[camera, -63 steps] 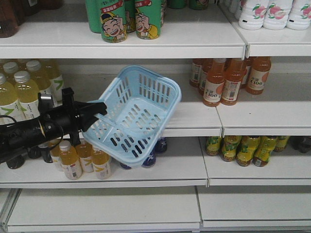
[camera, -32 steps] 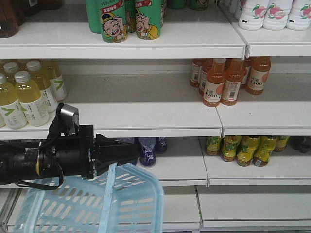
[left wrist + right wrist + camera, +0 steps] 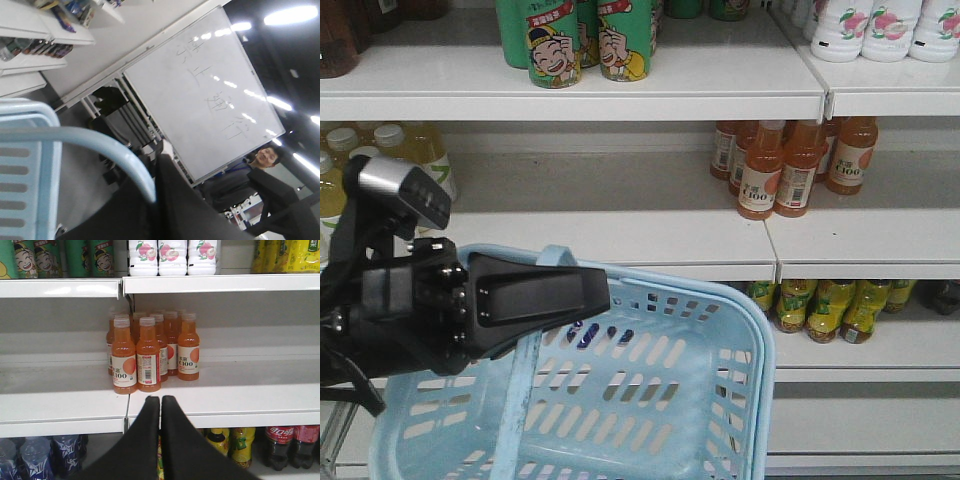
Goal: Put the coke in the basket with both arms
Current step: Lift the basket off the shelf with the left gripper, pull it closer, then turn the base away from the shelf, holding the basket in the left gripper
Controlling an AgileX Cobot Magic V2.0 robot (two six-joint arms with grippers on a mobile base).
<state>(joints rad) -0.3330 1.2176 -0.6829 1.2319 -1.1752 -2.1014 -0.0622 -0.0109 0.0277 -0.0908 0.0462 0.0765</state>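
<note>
The left gripper (image 3: 588,293) clamps the hinged handle (image 3: 525,385) of the basket (image 3: 740,420); the right gripper (image 3: 160,404) points at the shelving with its jaws pressed together, holding nothing. White store shelves (image 3: 620,235) carrying orange bottles (image 3: 760,175) stand at 12 o'clock. The basket fills 6 o'clock, its mouth towards the camera and its long axis running 9-to-3.

You have white shelving (image 3: 620,235): green cartoon cans (image 3: 582,40) on the top tier, orange juice bottles (image 3: 790,168) on the middle, yellow bottles (image 3: 825,308) beneath.
</note>
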